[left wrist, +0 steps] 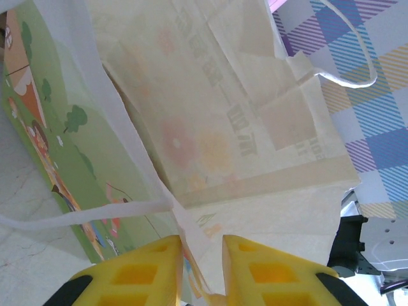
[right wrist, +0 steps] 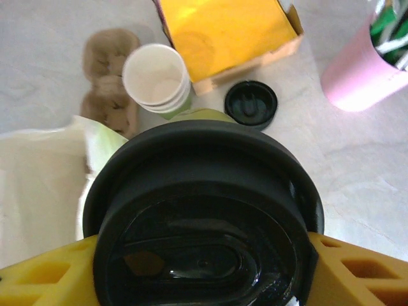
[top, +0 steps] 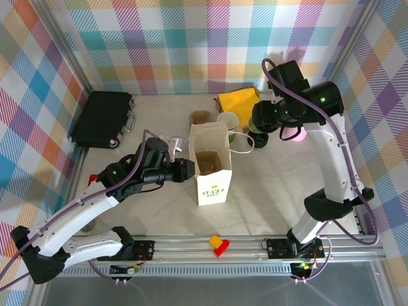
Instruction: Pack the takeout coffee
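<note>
Aloft, right hand (right wrist: 204, 284) holds takeout coffee (right wrist: 203, 210), glossy round lid.

Top external camera looks down from high above and behind, taking in the whole table (top: 268, 197). Left wrist camera sits tight against the white paper bag (left wrist: 255, 127); right wrist camera looks down over the takeout coffee (right wrist: 204, 217) at the table.

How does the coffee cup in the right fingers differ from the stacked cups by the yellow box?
The coffee cup wears a black lid; the stacked cups are lidless, cream insides showing. The coffee cup is gripped between the right fingers; the stacked cups stand free on the table. Both are upright.
</note>
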